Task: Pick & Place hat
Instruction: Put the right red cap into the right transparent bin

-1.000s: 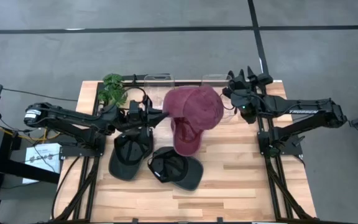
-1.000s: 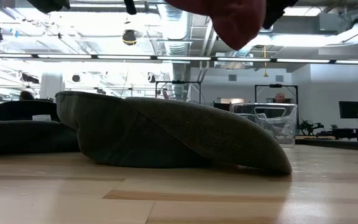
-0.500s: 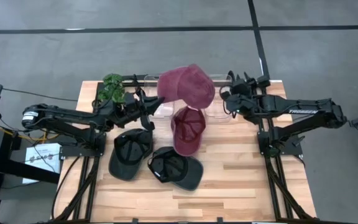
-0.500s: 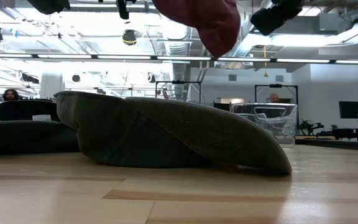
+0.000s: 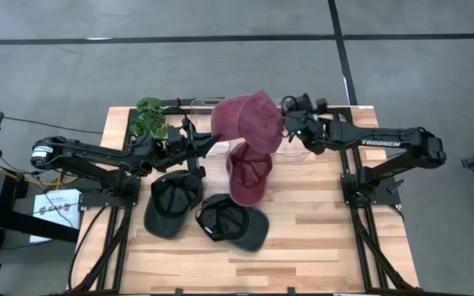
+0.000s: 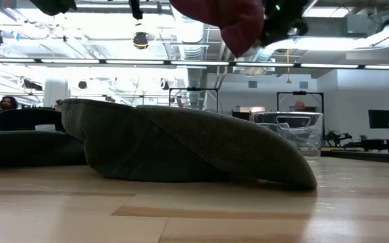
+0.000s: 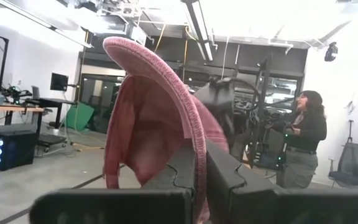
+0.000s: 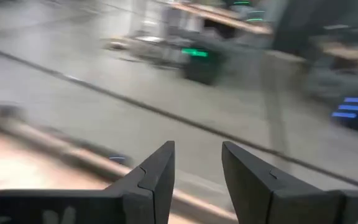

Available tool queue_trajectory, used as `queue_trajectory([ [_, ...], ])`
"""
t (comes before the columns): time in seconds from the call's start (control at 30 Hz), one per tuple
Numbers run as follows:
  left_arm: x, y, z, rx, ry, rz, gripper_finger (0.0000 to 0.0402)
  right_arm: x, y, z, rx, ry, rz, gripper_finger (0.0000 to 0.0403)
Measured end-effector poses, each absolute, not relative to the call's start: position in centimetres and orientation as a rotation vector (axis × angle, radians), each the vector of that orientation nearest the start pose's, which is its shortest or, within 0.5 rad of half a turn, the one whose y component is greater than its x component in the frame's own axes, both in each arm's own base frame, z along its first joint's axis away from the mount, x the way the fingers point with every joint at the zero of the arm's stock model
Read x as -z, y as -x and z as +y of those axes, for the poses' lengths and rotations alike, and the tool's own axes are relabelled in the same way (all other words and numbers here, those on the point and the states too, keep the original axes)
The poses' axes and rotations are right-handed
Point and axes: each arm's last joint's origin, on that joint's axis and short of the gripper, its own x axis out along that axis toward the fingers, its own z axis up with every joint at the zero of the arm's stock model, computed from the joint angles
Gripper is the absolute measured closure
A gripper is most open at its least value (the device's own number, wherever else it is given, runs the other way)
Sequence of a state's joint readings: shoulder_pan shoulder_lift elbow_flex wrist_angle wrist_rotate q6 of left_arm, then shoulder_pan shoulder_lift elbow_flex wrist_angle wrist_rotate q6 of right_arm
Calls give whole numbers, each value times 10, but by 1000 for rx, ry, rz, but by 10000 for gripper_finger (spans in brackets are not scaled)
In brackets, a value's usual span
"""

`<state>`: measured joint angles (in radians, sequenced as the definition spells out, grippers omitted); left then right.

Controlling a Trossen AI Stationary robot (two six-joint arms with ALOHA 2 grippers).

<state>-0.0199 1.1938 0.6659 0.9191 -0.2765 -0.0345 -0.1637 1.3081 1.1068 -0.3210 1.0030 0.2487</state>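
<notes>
The left gripper [image 7: 201, 180] is pinched tight on the brim edge of the red hat [image 5: 249, 122], which hangs lifted above the table just above the middle of the high view. Gripping the thin brim lets the crown swing free beneath, so in the left wrist view the hat's hollow inside faces the camera. The right gripper [image 5: 290, 126] sits just right of the hat in the high view, fingers parted with nothing between them (its own wrist view shows only blurred floor past the open fingers); whether it touches the cloth cannot be told. It looks placed to take or steady the crown from the far side, which would suit a handover or a two-armed placing.

Directly under the raised hat, a second red hat [image 5: 248, 173] lies on the table [image 5: 327, 238]. Two dark hats rest lower left of centre: one [image 5: 174, 203] below the left arm, the other [image 5: 233, 222] beside it toward the bottom. Clear bins [image 5: 212, 107] stand along the table's upper edge behind the raised hat, with a small plant [image 5: 149, 117] at the upper left.

The lower right of the table is bare wood, the widest free room. The left half is crowded, so any lowering there risks landing on another hat.
</notes>
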Motion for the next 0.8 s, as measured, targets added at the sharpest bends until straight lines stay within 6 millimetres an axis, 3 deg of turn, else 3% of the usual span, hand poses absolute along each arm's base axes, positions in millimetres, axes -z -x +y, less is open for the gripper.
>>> queue_trajectory([
  [0.13, -313, -254, -1, -231, 94, -378, 390, -341, -279, -53, 984, -37, 241, 278],
  [0.27, -312, -254, -5, -158, 128, -375, 389, -358, -277, -36, 832, -52, 148, 278],
  [0.57, -307, -260, -19, 2, 182, -367, 389, -371, -264, -8, 394, -44, 171, 278],
  [0.8, -309, -259, -15, -19, 183, -395, 389, -382, -247, 2, 339, 8, 154, 278],
])
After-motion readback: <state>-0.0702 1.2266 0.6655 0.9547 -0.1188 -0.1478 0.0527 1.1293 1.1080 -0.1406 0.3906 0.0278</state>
